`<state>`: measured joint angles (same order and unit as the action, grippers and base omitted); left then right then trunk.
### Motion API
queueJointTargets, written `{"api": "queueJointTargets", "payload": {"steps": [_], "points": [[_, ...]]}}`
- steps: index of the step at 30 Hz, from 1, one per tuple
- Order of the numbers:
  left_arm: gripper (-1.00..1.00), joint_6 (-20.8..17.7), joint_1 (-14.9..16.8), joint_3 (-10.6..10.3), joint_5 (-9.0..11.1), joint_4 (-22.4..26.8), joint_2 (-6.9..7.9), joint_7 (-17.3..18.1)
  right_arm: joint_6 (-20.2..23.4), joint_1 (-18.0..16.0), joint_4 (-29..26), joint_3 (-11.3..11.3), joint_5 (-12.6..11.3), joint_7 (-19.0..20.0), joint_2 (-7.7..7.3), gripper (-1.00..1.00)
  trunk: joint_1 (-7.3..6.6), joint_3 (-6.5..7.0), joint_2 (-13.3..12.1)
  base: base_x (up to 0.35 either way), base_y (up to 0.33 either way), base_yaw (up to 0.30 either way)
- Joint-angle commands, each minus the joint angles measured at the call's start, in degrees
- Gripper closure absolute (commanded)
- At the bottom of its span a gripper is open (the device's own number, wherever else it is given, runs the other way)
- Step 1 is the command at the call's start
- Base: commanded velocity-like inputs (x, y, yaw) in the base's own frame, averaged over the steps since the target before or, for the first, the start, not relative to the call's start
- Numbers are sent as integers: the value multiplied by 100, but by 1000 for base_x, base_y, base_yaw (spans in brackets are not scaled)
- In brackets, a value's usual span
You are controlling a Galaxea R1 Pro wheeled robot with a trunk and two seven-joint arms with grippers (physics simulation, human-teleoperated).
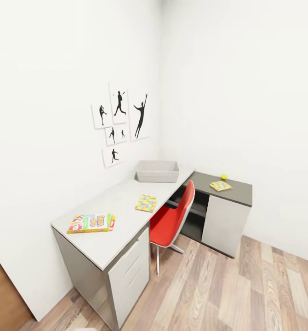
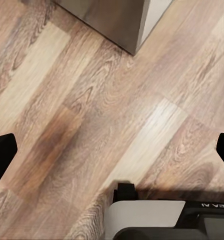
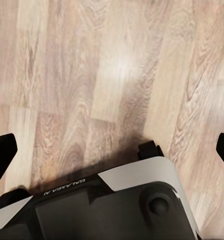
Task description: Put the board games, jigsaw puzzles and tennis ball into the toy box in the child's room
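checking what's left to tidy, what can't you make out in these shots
- Inside of the toy box, head view: its near wall hides the contents.
- Board game cover, head view: print too small to read.
- Left hand and right hand, wrist views: fingertips cut off by the side edges.
- Desk, left wrist view: cut off by the top edge.

- Plain white walls (image 1: 227,82) meet in a corner — black sports-silhouette pictures (image 1: 119,122) hang left.
- Wood-plank floor (image 1: 246,294), streaky brown.
- Red swivel chair (image 1: 172,220) beside the desk.
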<state>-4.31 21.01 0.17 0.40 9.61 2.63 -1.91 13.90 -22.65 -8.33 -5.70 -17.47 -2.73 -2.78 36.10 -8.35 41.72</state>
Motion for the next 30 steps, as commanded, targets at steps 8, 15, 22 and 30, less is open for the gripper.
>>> {"api": "queueJointTargets", "payload": {"steps": [8,15,22,30], "points": [[-100,-30,-1,-6,-9,15,-5,-11,34,-3,-12,-45,0,-17,-4,-100,-175,135,-316,0,0,-285],[-100,-27,-1,-8,-17,15,-13,-11,34,-3,-11,-45,-2,-17,-4,-100,-329,261,-596,0,0,-285],[-100,-27,-1,-8,-21,15,-18,-11,30,-3,-14,-39,2,-17,0,-100,-483,387,-877,0,0,-285],[-100,-43,-1,4,-10,15,-21,23,18,-3,-17,-44,6,-11,33,-100,-658,530,-1198,0,0,-281]]}}
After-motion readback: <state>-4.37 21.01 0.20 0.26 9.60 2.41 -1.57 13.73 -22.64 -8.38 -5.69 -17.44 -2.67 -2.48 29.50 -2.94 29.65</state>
